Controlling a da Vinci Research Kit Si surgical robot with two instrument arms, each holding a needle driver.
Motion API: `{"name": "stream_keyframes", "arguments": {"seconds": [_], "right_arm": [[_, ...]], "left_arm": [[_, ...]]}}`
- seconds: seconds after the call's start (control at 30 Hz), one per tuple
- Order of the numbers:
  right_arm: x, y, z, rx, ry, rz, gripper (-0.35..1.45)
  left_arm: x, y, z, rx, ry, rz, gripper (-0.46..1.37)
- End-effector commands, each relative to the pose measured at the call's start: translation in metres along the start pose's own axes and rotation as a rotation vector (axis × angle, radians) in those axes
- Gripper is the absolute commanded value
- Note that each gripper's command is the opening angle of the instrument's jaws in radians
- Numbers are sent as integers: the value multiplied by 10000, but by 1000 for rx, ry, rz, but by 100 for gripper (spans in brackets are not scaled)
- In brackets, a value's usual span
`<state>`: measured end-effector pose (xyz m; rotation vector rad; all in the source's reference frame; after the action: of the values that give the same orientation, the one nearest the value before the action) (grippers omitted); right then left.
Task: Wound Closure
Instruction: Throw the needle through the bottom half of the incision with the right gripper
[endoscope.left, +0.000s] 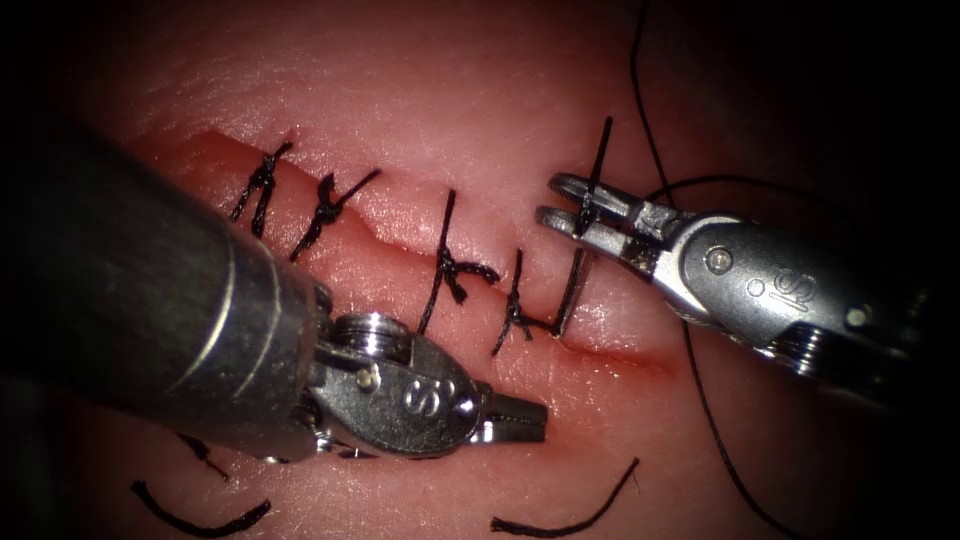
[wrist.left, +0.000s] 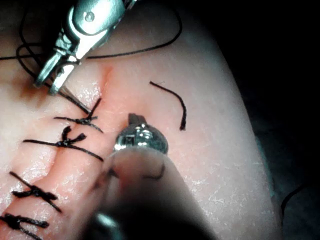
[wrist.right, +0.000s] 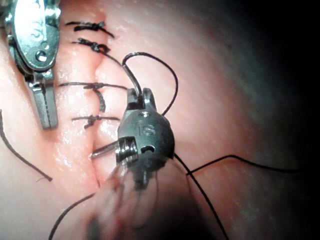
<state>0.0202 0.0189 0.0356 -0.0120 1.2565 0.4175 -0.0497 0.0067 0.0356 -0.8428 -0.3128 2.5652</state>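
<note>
The left tool (endoscope.left: 520, 418) lay low over the tissue (endoscope.left: 450, 110) just below the cut (endoscope.left: 400, 235), its jaws pressed together and holding nothing. Four knotted stitches (endoscope.left: 448, 265) crossed the cut, and cut thread ends (endoscope.left: 565, 515) lay on the tissue below it. At the cut's right end, the right tool (endoscope.left: 565, 205) had its jaws pinching the needle (endoscope.left: 597, 165), which stuck down into the tissue.
</note>
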Motion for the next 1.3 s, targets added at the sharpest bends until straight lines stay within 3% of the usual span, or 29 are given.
{"name": "stream_keyframes", "arguments": {"seconds": [0.03,0.33,0.57,0.9,1.3], "right_arm": [[-3,2,0,7,25,37,-35],[-23,15,3,31,133,213,-35],[-36,32,2,49,134,376,-35],[-32,51,4,39,118,516,-35],[-30,58,7,42,117,567,-35]], "left_arm": [[-1,0,-1,-2,0,2,-35],[-11,4,3,6,3,7,-35],[-19,9,7,12,9,1,-35],[-30,14,12,16,6,-3,-35],[-40,13,15,14,12,-13,-35]]}}
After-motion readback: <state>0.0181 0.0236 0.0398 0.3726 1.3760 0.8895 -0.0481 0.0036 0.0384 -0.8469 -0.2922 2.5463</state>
